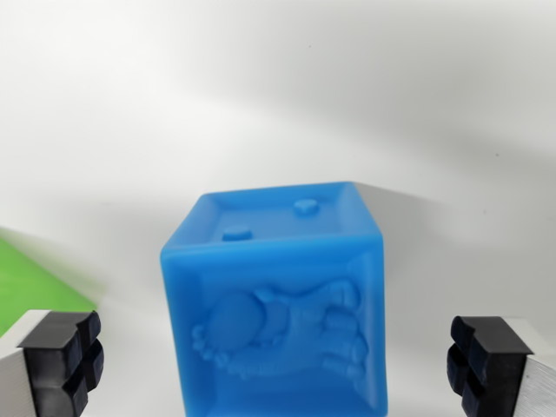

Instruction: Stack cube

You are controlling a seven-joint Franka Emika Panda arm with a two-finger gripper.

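A blue cube [274, 300] fills the lower middle of the wrist view, standing on a white surface. Its near face carries a raised animal relief, and its top face has two small studs. My gripper [276, 360] is open, with one black-padded fingertip [62, 356] at the wrist view's left and the other at the wrist view's right [486, 356]. The cube sits between the two fingers with a clear gap on each side, and neither pad touches it.
A green object [35, 282] shows at the wrist view's left edge, behind the left finger, cut off by the frame. The white surface [278, 95] stretches away behind the cube.
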